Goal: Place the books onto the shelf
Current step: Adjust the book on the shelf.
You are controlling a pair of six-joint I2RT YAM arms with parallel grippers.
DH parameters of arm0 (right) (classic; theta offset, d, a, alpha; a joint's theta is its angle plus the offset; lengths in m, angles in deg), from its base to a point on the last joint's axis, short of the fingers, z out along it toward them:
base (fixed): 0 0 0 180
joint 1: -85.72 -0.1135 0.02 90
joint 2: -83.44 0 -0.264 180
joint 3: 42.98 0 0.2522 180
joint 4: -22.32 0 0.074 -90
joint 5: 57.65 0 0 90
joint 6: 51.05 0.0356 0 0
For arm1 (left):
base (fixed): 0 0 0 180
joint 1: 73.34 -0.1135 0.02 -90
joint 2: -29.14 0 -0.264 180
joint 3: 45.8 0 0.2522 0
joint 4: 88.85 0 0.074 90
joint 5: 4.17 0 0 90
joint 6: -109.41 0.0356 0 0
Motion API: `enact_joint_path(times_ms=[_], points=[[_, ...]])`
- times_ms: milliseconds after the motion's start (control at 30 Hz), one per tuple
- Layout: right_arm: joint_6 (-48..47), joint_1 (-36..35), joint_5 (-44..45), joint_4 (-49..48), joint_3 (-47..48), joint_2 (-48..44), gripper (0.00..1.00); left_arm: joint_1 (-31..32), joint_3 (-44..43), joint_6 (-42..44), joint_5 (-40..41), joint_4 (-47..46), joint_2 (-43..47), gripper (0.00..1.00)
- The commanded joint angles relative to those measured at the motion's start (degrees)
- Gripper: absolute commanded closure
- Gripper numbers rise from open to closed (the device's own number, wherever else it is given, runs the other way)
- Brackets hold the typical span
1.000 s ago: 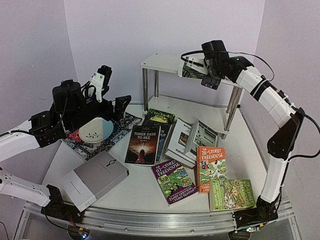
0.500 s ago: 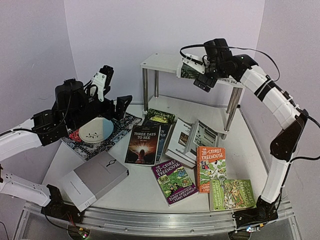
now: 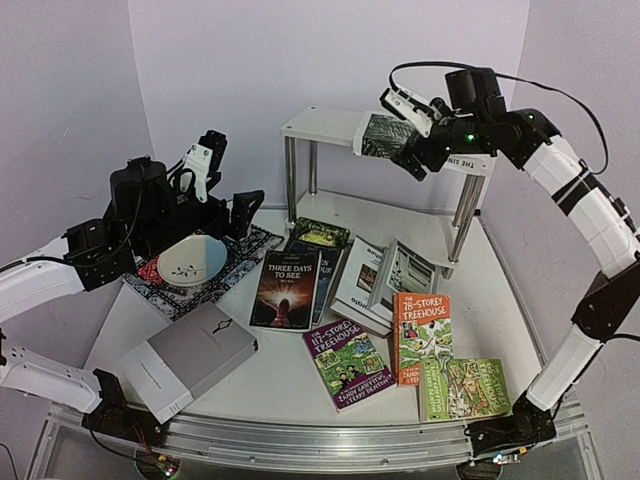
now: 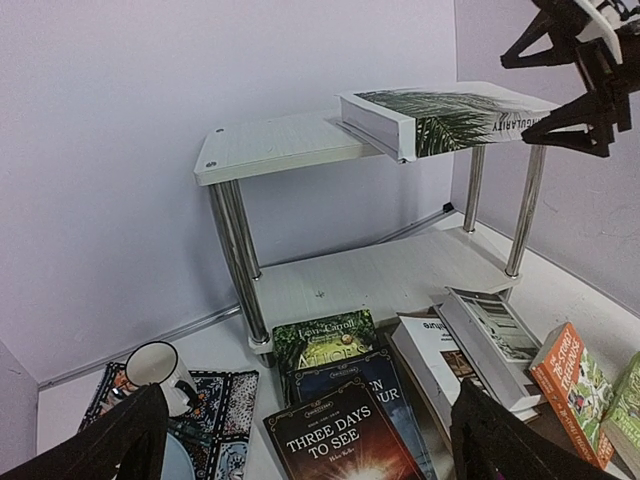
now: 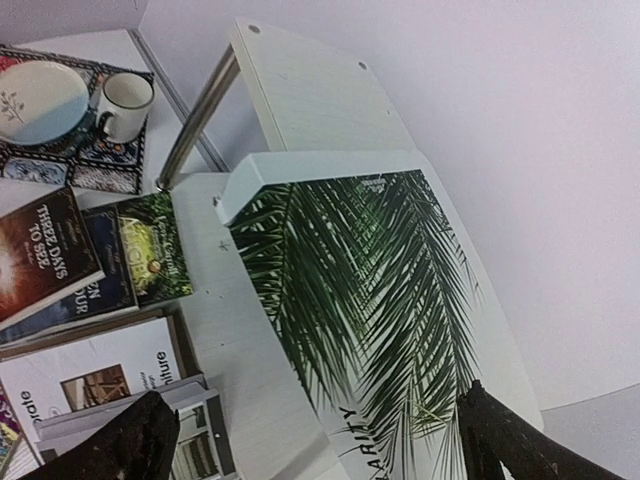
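Note:
A white book with a palm-leaf cover (image 3: 385, 135) lies flat on the top board of the white shelf (image 3: 320, 125) and overhangs its front edge. My right gripper (image 3: 408, 133) hovers open just above that book (image 5: 360, 270), touching nothing. Other books lie on the table: a dark "Three Days to See" (image 3: 287, 288), a green one (image 3: 320, 233), white ones (image 3: 375, 280), a purple Treehouse (image 3: 348, 362), an orange one (image 3: 422, 335), a green one (image 3: 462, 388) and a grey hardback (image 3: 190, 358). My left gripper (image 3: 225, 185) hangs open and empty over the mat.
A patterned mat (image 3: 240, 262) at the left carries a pale bowl (image 3: 195, 260) and a white mug (image 4: 158, 370). The shelf's lower board (image 3: 400, 225) sits behind the books, between chrome legs (image 3: 291, 180). Walls close in at the back and right.
My right gripper has lifted and drawn back to the right, away from the palm-leaf book, which stays on the shelf top. The left arm has barely moved.

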Motion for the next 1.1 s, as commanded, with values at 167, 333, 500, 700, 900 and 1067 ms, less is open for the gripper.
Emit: enact_joint_path(times_ms=[167,333,500,700,900,1067], points=[[26.58,-0.24,-11.02,-10.73,-12.94,-9.81,0.31,-0.62,-2.86,-1.49,-0.19,-0.97,0.11,0.00],[41.13,-0.25,-10.55,-20.14,-22.54,-12.57,0.60,-0.83,-3.21,-1.95,2.51,-1.70,0.27,0.00],[47.17,-0.24,-9.85,-26.67,-25.46,-10.95,0.97,-1.34,-3.12,-2.88,2.71,-2.31,0.39,0.00],[47.85,-0.28,-3.99,-31.01,-24.88,-7.67,1.00,-1.76,-2.13,-3.73,2.71,-2.26,1.18,0.00],[46.87,-0.24,1.47,-30.96,-21.74,-3.98,1.00,-2.03,-1.70,-3.81,2.69,-2.23,1.69,0.00],[45.75,-0.14,4.61,-30.96,-19.75,-1.74,1.00,-2.30,-1.60,-3.88,2.64,-2.26,1.64,0.00]])
